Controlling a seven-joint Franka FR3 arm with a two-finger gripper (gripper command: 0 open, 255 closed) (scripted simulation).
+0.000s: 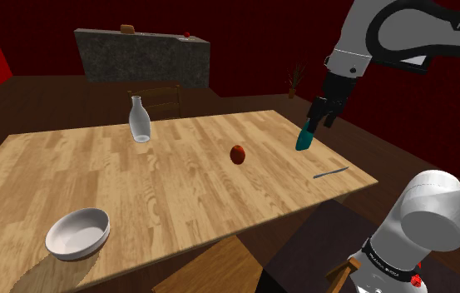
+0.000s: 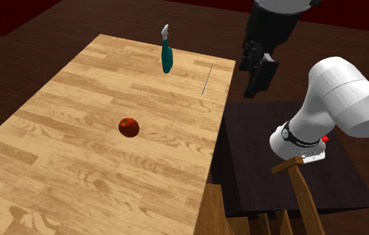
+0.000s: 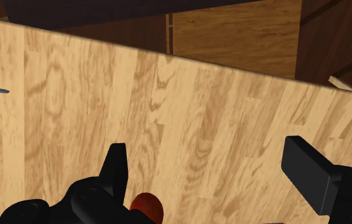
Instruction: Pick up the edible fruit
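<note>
Wooden table (image 1: 178,179) in a dark red room, fruit untouched, gripper aloft.
A small red fruit (image 1: 237,154) is seen near the middle of the surface, somewhat toward the edge beside the stand. The black gripper (image 1: 323,112) is held high above that edge, its fingers spread wide and nothing gripped. In the wrist view the fruit is set by one finger, not between the two, so the hand should be centred over it before being lowered, and closed only once both pads flank its widest part. A teal bottle (image 1: 304,138) near that edge should be avoided.
</note>
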